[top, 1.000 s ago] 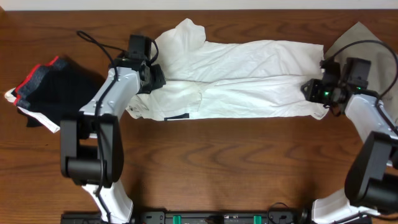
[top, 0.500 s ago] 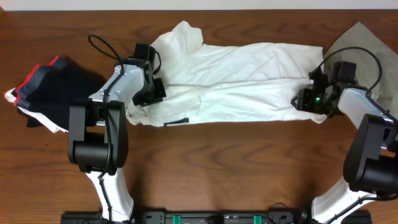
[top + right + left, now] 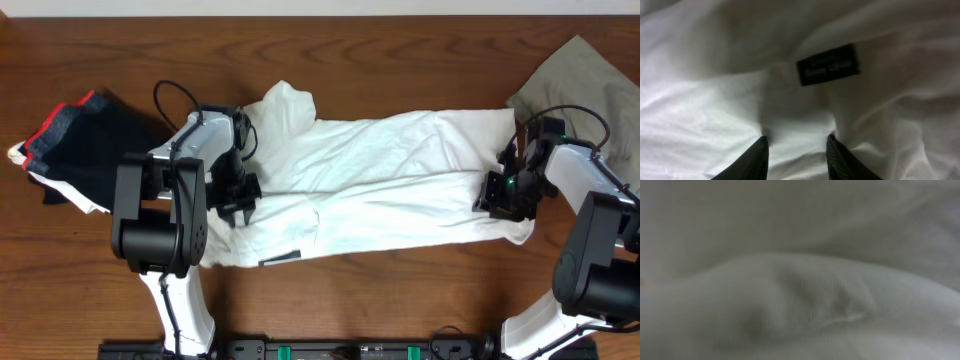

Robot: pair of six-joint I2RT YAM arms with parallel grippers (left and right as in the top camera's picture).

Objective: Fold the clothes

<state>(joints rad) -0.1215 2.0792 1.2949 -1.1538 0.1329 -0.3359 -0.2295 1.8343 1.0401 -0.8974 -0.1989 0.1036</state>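
White T-shirt [image 3: 390, 190] spread crumpled across the middle of the wooden table [image 3: 400, 300], long side running left to right; left gripper [image 3: 238, 200] down on its left end, jaws part open; right gripper [image 3: 497, 195] at its right end, fingers [image 3: 760, 152] pinching a fold of white cloth, near a small black label [image 3: 830, 65]; black red-edged garments [image 3: 80, 140] at far left; grey-khaki garment [image 3: 580, 70] at far right corner.
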